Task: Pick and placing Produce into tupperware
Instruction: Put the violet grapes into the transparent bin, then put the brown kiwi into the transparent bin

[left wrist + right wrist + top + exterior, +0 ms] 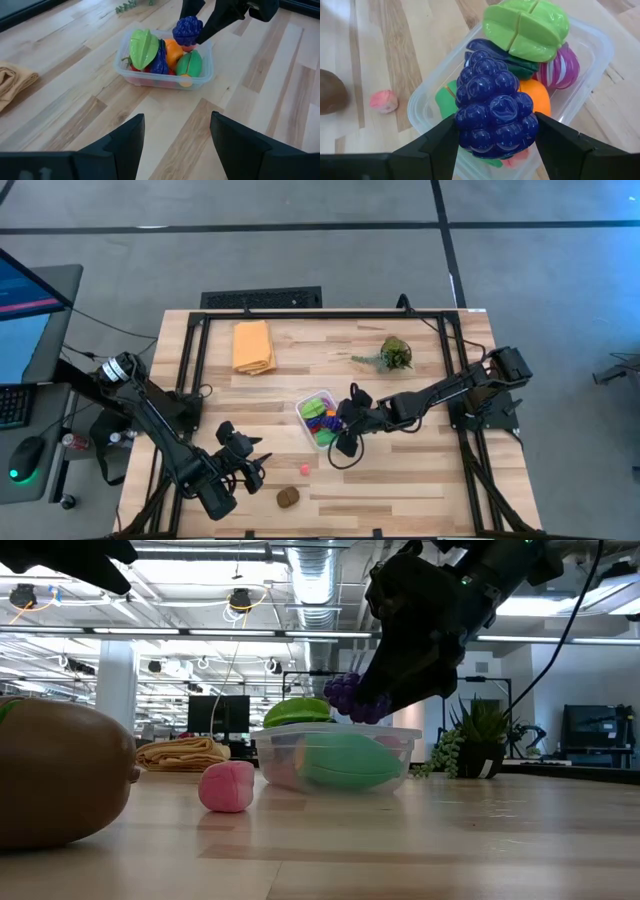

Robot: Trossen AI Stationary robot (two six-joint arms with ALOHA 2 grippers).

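Observation:
The clear tupperware stands mid-table, holding several produce pieces: a green one, an orange one and a purple-striped one. My right gripper hovers over it, shut on a blue-purple grape bunch. A pink piece and a brown piece lie on the wood near the table's front edge. My left gripper stands open near the front left, above bare wood and pointing toward the tupperware, with nothing between its fingers. My right gripper pinches the grape bunch by its two opposite sides between its two fingers. The fingers slant down from the table's right side. The bunch is just over the tupperware's rim, above the pieces inside; whether it touches them I cannot tell.
A folded orange-yellow cloth lies at the far left of the table and a leafy green sprig at the far right. Black frame rails run along the table's sides. Bare wood lies between the tupperware and the front edge.

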